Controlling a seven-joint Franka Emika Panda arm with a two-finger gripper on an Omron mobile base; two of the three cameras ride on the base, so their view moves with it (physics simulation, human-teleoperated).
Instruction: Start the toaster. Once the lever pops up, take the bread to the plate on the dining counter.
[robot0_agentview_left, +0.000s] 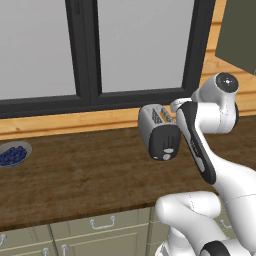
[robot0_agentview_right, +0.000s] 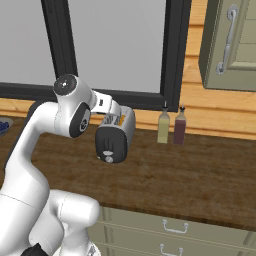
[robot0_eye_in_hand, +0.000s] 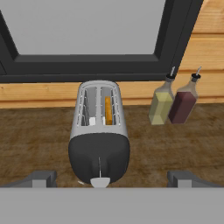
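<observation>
The toaster (robot0_agentview_right: 116, 134) stands on the wooden worktop (robot0_agentview_right: 200, 175), black end panel facing near. The white arm (robot0_agentview_right: 55, 125) reaches to it from the left. Two bottles (robot0_agentview_right: 171, 125) stand to its right by the far wall, below a window (robot0_agentview_right: 115, 45).

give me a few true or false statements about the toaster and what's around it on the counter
1. The toaster stands upright on the wooden counter. True.
2. The bread lies flat on the counter. False: it sits in a toaster slot.
3. Two bottles stand beside the toaster, under the window. True.
4. The bowl of blue berries touches the toaster. False: it sits well apart, further along the counter.
5. The end effector has its fingers spread wide. True.
</observation>
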